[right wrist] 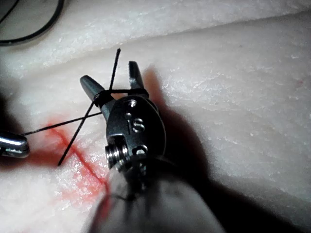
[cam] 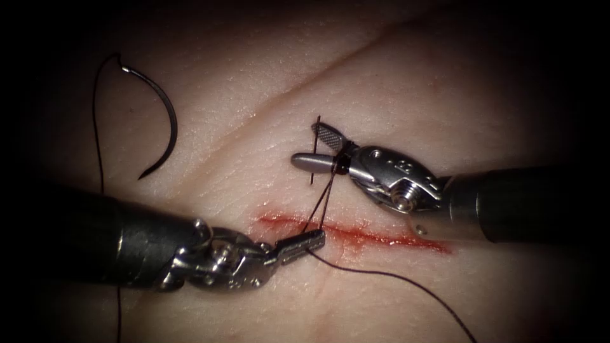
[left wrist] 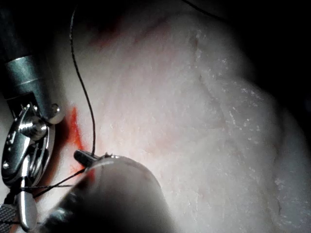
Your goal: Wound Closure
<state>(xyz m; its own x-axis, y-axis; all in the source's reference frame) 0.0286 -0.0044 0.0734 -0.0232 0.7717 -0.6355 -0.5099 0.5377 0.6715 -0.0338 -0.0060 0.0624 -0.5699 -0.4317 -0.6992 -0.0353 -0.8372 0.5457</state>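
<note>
The curved needle [cam: 164,114] lies free on the tissue [cam: 267,82] far left of the cut [cam: 356,234], not in the tissue, held by neither tool. Dark thread [cam: 97,127] runs down from its blunt end. My left tool [cam: 316,239] rests at the cut, jaws shut on the thread [left wrist: 87,97]. Two strands [cam: 325,200] rise from there to my right tool [cam: 306,145], whose jaws stand open with thread looped around them [right wrist: 116,92]. A short thread end [right wrist: 114,60] crosses in front of the right tool [right wrist: 108,73]. The left tool's tip [left wrist: 80,155] sits beside the red fluid.
Red fluid [cam: 406,240] lines the cut. A long shallow crease [cam: 305,89] runs diagonally across the tissue above the tools. One thread strand [cam: 406,282] trails from the left tool toward the lower right. The right tool's wrist [left wrist: 24,145] sits close to the left tool.
</note>
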